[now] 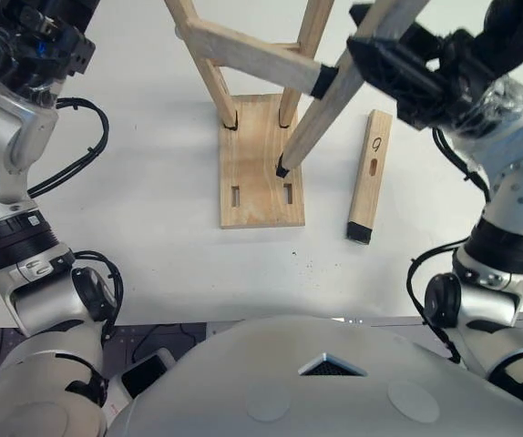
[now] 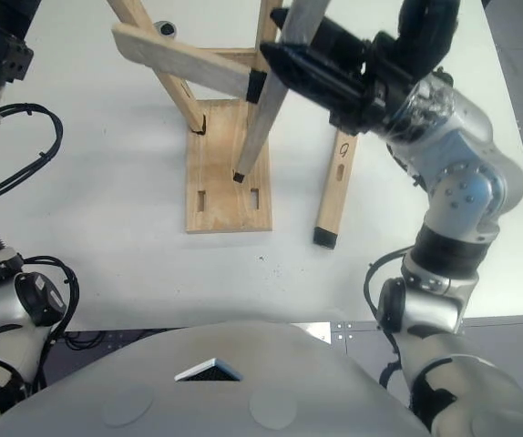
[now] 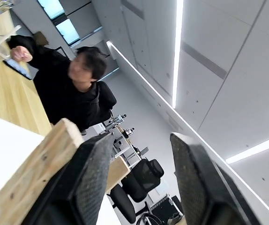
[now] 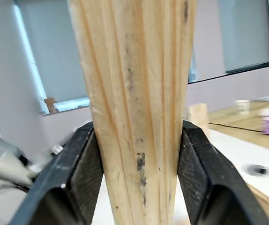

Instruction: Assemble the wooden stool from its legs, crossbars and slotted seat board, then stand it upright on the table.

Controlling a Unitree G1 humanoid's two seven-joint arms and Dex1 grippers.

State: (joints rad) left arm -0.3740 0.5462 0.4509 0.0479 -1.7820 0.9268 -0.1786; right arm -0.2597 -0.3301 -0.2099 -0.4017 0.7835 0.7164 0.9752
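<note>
At the middle of the bench (image 1: 134,182) your seat board (image 1: 260,182) lies flat, slots up. Two legs (image 1: 214,86) joined by a crossbar (image 1: 252,55) stand tilted at its far slots. Your right hand (image 4: 139,178) is clamped on a third leg (image 1: 312,127), held slanted, its black-capped foot above the board, close to the near right slot. A fourth leg (image 1: 369,173) lies on the bench, just right of the board. Your left hand (image 3: 141,140) sits up at far left, fingers part open, gripping nothing, a wooden end (image 3: 31,173) just beside one finger.
</note>
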